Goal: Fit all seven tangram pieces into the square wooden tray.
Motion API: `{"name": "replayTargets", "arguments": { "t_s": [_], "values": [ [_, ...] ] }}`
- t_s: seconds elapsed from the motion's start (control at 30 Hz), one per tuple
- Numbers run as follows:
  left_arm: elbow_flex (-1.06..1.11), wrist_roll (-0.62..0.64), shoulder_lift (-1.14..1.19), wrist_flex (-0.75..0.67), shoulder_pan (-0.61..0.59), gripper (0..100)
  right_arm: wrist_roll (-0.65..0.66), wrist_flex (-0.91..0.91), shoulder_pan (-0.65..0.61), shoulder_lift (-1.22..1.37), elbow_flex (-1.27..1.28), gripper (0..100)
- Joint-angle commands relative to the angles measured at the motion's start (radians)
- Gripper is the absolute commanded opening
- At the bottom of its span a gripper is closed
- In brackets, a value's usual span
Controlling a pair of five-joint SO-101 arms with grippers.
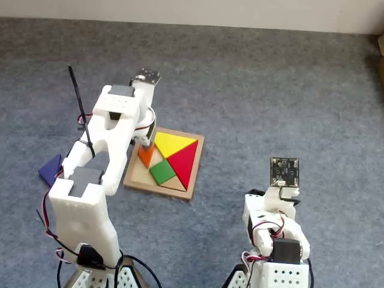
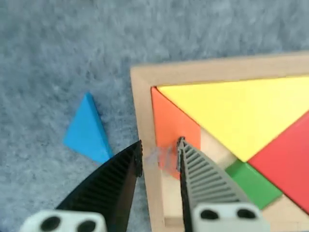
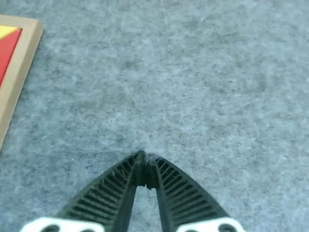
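The square wooden tray (image 1: 195,168) lies mid-table holding a yellow triangle (image 1: 174,144), a red triangle (image 1: 186,163), an orange piece (image 1: 146,156) and a green square (image 1: 162,172). My left gripper (image 2: 159,150) is partly closed, its fingers astride the tray's rim (image 2: 142,111). One fingertip (image 2: 186,154) rests over the orange piece (image 2: 171,121); the other hangs outside the tray. A light blue triangle (image 2: 87,130) lies on the carpet just outside that rim. A dark blue piece (image 1: 51,170) lies on the carpet farther left. My right gripper (image 3: 146,162) is shut with nothing in it, low over bare carpet.
Grey carpet covers the whole table. The left arm (image 1: 114,132) stretches over the tray's left edge. The right arm (image 1: 276,228) stands at the front right, well away from the tray, whose corner (image 3: 21,72) lies off to one side of its gripper.
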Motion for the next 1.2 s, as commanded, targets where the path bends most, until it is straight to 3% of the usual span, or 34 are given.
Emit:
{"name": "replayTargets", "arguments": {
  "t_s": [0.0, 0.13, 0.37, 0.57, 0.7, 1.17],
  "values": [
    [-0.016, 0.008, -0.019, -0.08, -0.01, 13, 0.005, -0.008, 0.012, -0.002, 0.102, 1.9],
    [-0.076, 0.011, -0.03, -0.051, -0.012, 13, 0.005, -0.008, 0.012, -0.002, 0.102, 1.9],
    [-0.274, 0.014, -0.031, 0.175, -0.013, 13, 0.005, -0.008, 0.012, -0.002, 0.102, 1.9],
    [-0.367, 0.002, -0.021, 0.267, -0.096, 16, 0.005, -0.008, 0.012, -0.002, 0.102, 1.9],
    [-0.325, -0.06, -0.019, 0.262, -0.176, 25, 0.005, -0.008, 0.012, -0.002, 0.102, 1.9],
    [-0.079, -0.101, 0.021, -0.052, -0.211, 25, 0.005, -0.008, 0.012, -0.002, 0.102, 1.9]
  ]
}}
